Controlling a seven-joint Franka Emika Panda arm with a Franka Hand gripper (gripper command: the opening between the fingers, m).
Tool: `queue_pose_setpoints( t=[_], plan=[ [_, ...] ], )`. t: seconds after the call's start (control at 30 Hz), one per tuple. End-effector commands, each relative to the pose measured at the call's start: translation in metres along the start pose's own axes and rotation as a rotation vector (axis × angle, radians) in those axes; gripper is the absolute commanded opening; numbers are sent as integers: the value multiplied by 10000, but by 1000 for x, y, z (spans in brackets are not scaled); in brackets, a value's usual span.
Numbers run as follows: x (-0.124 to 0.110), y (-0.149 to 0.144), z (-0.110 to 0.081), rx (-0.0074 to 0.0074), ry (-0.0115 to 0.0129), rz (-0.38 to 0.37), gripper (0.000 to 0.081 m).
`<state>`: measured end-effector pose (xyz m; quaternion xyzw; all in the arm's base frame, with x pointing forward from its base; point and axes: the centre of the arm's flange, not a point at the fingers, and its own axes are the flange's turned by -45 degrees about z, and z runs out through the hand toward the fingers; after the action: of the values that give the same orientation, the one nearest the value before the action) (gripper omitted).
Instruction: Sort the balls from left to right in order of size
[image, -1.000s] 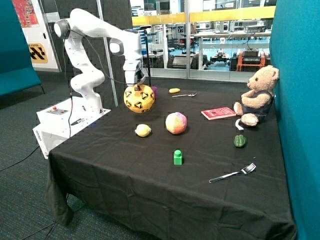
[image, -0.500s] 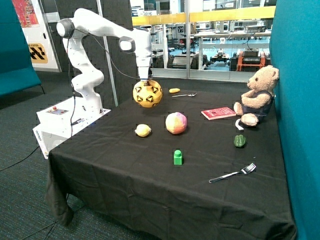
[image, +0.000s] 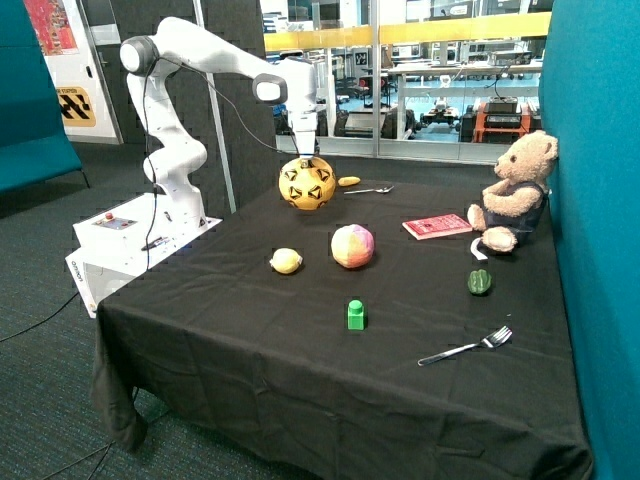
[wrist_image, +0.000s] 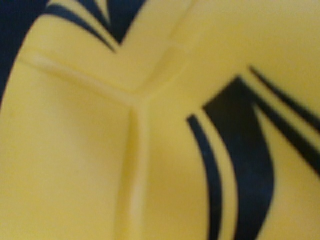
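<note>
A large yellow ball with black marks (image: 307, 184) hangs under my gripper (image: 304, 156) over the back of the black table (image: 250, 340), beside a small yellow object (image: 348, 181). The gripper is shut on the top of this ball. In the wrist view the ball's yellow surface (wrist_image: 150, 150) fills nearly the whole picture. A mid-size pink and orange ball (image: 352, 246) sits at the table's middle. A small yellow ball (image: 286, 261) lies just beside it, on the robot base's side.
A green block (image: 356, 314) stands near the front. A fork (image: 465, 348), a green object (image: 479, 282), a red book (image: 437, 226) and a teddy bear (image: 515, 192) are on the teal wall's side. A spoon (image: 370, 190) lies at the back.
The gripper has carried the large yellow ball from the back corner near the robot base toward the spoon. The other balls have not moved.
</note>
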<state>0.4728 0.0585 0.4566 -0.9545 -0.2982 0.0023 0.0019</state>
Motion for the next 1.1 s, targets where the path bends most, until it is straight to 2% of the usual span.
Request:
queue_pose_setpoints(
  t=[0.0,0.33,0.67,1.07],
  plan=[
    [27,-19,13,-50,32,-375,0],
    [45,-21,19,-50,32,-348,0],
    [46,-16,25,-50,32,-230,0],
    [44,-7,42,-50,33,-67,0]
  ],
)
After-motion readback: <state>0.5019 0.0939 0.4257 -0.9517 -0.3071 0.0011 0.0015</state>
